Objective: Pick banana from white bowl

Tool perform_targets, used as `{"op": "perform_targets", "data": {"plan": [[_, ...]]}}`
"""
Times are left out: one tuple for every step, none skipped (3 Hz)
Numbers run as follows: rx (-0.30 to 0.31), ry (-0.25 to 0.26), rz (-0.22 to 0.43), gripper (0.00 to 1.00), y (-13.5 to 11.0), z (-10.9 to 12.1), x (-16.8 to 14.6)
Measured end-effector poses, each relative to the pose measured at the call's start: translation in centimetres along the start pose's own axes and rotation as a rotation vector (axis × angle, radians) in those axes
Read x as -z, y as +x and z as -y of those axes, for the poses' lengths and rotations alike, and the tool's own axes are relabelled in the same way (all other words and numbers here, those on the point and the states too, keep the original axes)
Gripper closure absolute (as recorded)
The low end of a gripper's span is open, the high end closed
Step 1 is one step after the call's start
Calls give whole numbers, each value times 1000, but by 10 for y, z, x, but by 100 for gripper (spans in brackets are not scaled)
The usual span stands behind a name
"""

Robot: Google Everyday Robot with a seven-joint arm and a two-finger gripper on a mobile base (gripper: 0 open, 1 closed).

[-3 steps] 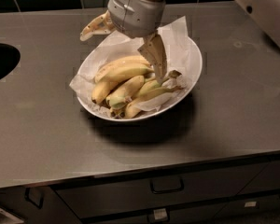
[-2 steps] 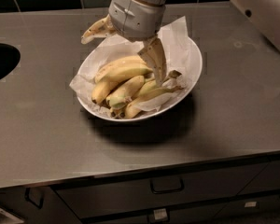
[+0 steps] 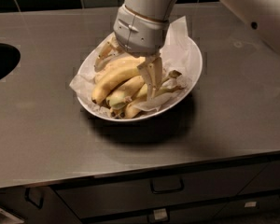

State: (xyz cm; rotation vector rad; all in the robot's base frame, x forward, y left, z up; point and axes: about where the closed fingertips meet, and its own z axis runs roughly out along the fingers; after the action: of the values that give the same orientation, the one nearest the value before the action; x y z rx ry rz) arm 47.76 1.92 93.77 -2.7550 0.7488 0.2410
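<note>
Gripper (image 3: pixel 126 78) lower than 1 s ago, now down among fruit in white bowl (image 3: pixel 196 73) on counter (image 3: pixel 42 134). Jaws spread wide, gripping nothing. Greenish banana (image 3: pixel 123 94) at pile front, just beside nearer jaw. Descent prob. near done; closing likely next.
</note>
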Motion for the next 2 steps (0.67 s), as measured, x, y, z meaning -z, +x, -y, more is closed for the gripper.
{"op": "perform_targets", "data": {"plan": [[-24,-23,35,27,-4,-8,-5],[-28,-45,69,31,-3,-7,-12]]}}
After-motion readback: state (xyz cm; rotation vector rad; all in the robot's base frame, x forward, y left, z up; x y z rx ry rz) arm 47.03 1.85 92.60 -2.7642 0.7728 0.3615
